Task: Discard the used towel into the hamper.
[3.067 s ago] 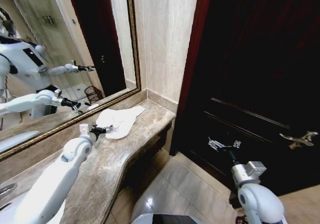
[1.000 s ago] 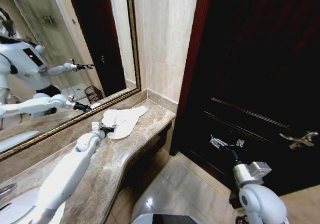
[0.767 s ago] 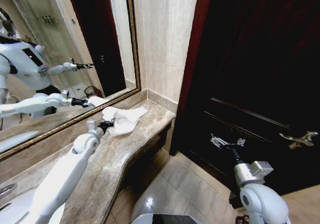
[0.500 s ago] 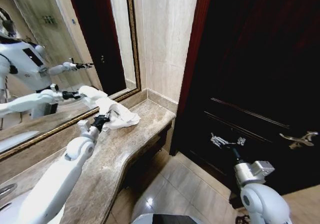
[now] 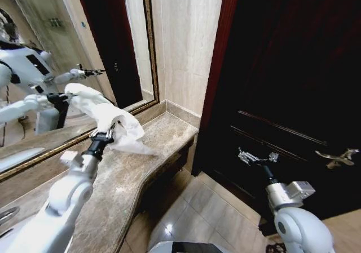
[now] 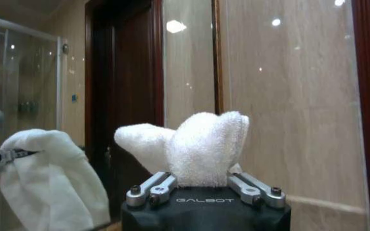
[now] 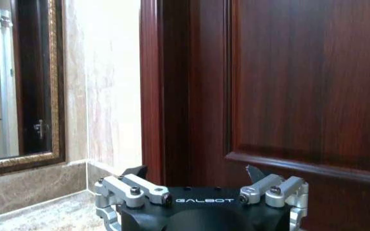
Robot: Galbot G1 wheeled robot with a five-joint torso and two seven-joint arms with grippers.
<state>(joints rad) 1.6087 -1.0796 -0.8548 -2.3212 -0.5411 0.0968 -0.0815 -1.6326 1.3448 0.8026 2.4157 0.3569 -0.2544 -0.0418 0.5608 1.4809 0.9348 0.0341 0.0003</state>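
— Over the marble counter (image 5: 135, 174), what's different now?

— White towel (image 5: 115, 123) is off the stone. A second ago it lay flat near the counter's end; now the left gripper (image 5: 106, 133) has it pinched by a fold and raised, most of the cloth hanging, one corner trailing just above the surface. From the wrist camera, the fingers (image 6: 162, 185) close on a bunched tuft of terry.

— So the pick is done?

— I'd judge so. Carrying it to the hamper is what's left.

— Where's the hamper?

— Earlier a small dark basket showed in the mirror (image 5: 67, 67); the lifted towel's reflection now covers that spot.

— Right arm?

— Right gripper (image 5: 256, 157) waits low before the dark wood door (image 5: 293, 84), fingers spread, holding nothing.

— Room?

— Veined brown counter, gilt-framed mirror, beige stone wall, glossy tiled floor (image 5: 203, 213).
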